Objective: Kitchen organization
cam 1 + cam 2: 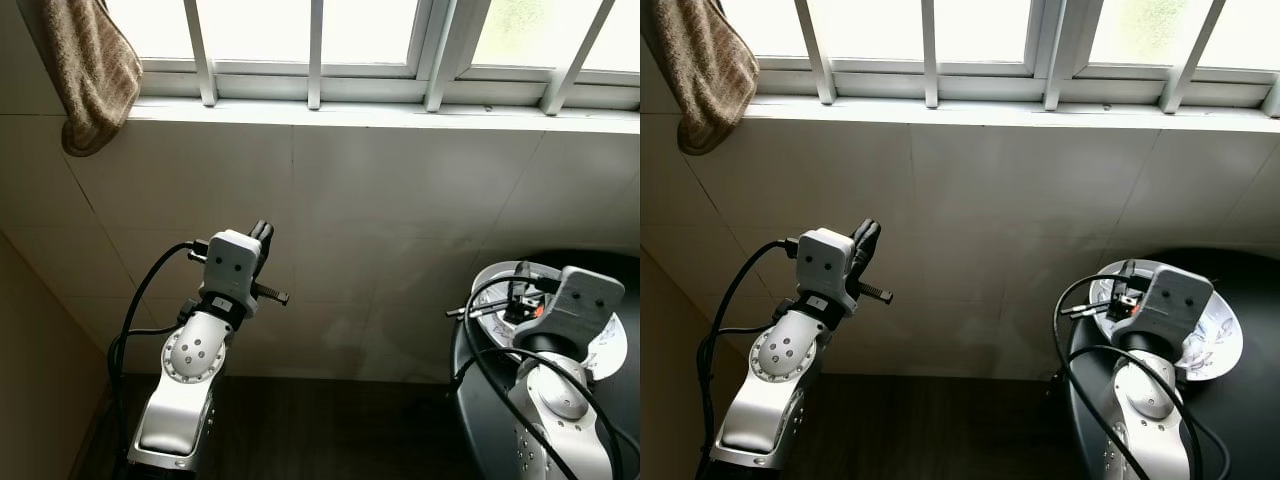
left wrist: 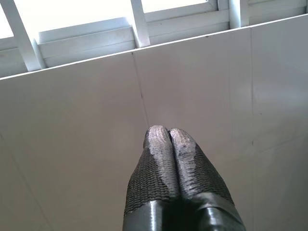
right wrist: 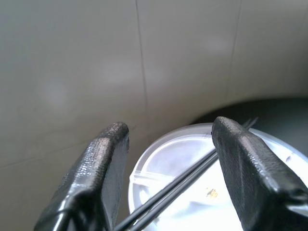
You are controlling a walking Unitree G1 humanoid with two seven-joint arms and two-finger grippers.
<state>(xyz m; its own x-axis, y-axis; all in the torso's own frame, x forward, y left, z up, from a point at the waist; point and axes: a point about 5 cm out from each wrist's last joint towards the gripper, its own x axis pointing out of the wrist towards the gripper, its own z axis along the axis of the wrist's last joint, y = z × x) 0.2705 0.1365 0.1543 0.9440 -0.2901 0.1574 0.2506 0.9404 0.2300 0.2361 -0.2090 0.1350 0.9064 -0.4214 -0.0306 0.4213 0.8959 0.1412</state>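
While the right gripper (image 3: 166,159) hovers with fingers spread wide over the white bowl (image 1: 1215,345) on the round black table (image 1: 1250,420), the 2 chopsticks (image 3: 185,185) lying across the bowl look ungrasped, so the tidying seems barely begun. The left gripper (image 2: 167,139), fingers pressed together and empty, points at the tiled wall (image 1: 400,200).

Chopsticks (image 3: 178,185) lie across plate (image 1: 1220,345) (on right-hand table (image 1: 1250,410)).

text check | nothing readable is showing anywhere tbh | no labels, brands, numbers or signs are turning up legibly
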